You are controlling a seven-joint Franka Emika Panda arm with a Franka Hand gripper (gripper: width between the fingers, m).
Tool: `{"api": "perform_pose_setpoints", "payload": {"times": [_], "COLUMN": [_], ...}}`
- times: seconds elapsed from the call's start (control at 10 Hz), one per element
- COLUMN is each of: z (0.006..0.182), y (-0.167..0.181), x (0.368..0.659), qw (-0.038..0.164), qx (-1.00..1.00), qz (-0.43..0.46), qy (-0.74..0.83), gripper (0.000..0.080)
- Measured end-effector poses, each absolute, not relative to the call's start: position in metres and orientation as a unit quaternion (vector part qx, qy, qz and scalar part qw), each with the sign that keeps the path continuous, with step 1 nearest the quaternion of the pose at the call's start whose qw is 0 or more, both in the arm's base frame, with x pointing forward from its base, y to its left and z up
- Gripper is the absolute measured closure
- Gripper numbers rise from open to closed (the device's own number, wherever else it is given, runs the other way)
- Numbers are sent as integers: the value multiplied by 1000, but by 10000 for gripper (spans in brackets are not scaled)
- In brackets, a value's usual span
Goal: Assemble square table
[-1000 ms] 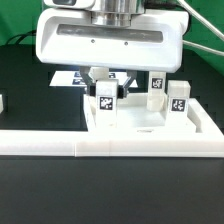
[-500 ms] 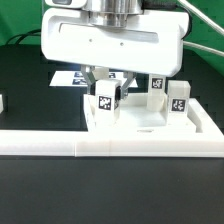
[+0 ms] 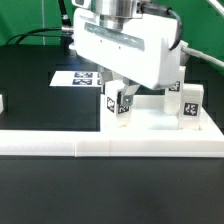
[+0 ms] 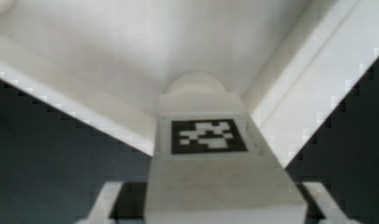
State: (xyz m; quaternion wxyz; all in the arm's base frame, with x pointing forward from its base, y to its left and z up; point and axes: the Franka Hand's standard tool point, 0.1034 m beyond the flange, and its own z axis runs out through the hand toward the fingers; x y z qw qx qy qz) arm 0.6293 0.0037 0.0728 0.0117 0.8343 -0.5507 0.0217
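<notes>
Fingers [image 3: 113, 88] of your gripper [image 3: 119, 92] are clamped on a tagged white leg [image 3: 119, 106], held upright at a corner of the square tabletop panel [image 3: 150, 120] beside another leg [image 3: 190, 105].

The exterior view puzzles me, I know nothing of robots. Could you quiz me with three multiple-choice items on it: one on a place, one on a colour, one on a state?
1. Where does the printed sheet of tags lie?
A. On the black table behind the gripper
B. On top of the white panel
C. In front of the long rail

2. What colour is the leg in the gripper?
A. Black
B. White
C. Green

3. How does that leg stand?
A. Upright
B. Flat on the table
C. Tilted

Answers: 1 A, the marker board lies on the dark table behind the gripper. 2 B, the held leg is white with a black-and-white tag. 3 A, it is upright, like the leg on the exterior view's right.
</notes>
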Motion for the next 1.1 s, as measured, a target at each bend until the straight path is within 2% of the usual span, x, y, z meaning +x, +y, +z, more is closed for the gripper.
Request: {"api": "perform_pose_setpoints", "payload": {"times": [0.2, 0.4, 0.7, 0.8, 0.9, 1.0, 1.1], "z": [72, 72, 71, 71, 71, 71, 70], "y": [4, 5, 5, 7, 7, 10, 15], "x": [627, 623, 622, 620, 620, 620, 618], "qw": [2, -16, -12, -6, 2, 11, 12], "qx": [766, 701, 730, 765, 823, 863, 874], "qz": [35, 49, 47, 44, 46, 49, 52], "qy": [-642, -712, -682, -643, -566, -503, -483], "gripper": [508, 508, 507, 318, 188, 188, 161]}}
